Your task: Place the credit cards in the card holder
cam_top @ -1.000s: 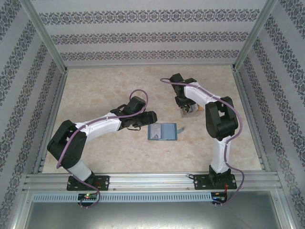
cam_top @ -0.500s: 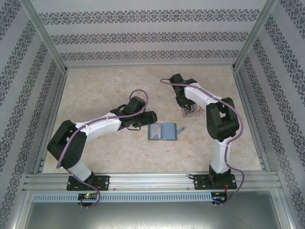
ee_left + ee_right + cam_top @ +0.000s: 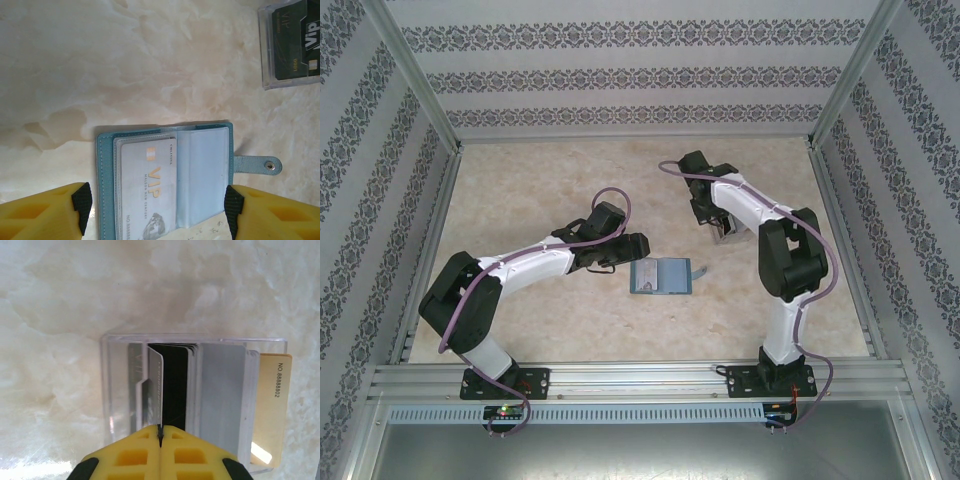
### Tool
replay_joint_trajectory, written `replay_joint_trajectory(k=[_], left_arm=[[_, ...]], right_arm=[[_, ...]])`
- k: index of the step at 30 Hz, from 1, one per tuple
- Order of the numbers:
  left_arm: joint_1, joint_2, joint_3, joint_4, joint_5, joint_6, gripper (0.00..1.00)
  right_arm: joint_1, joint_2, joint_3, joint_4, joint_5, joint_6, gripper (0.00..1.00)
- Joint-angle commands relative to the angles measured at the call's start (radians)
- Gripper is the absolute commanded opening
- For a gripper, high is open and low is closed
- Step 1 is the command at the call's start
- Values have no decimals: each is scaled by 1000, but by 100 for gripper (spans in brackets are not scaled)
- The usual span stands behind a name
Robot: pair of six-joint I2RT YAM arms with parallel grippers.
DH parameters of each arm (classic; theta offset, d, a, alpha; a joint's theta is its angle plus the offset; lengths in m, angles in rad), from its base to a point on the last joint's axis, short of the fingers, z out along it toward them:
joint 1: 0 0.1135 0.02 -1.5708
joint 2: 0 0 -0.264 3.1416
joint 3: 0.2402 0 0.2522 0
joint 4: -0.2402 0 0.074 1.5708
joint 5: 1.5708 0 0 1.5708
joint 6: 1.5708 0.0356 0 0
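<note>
- Marbled beige surface [image 3: 570, 180] carries the open teal card holder [image 3: 105, 170], one whitish card [image 3: 150, 185] in its left pocket.
- Left end effector [image 3: 157, 207] stands wide, straddling the card holder.
- Right end effector [image 3: 160, 432] is pinched shut on a silver credit card [image 3: 154, 385] standing in the clear box [image 3: 117, 390].

Lab test cell: aluminium frame [image 3: 640, 380], patterned walls [image 3: 640, 75].

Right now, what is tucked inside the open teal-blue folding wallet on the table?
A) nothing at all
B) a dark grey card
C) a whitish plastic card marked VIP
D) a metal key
C: in the left wrist view, a whitish plastic card marked VIP sits under a clear pocket of the open teal-blue folding wallet.
</note>
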Motion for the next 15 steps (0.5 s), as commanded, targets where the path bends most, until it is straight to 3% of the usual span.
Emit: replay_joint_trajectory(k=[1,7,11,15], left_arm=[[-9,3,-8,5,6,-9,72],[-3,3,-2,22,27,-19,73],[20,4,-19,110,115,-63,74],[59,19,-64,316,262,-155,78]], right_arm=[[-13,-60,-7,-27,-32,15,2],[-23,-221,-58,-23,-212,81,0],[-66,-393,-195,84,-477,193,0],[-110,-523,-371,270,-800,343,0]])
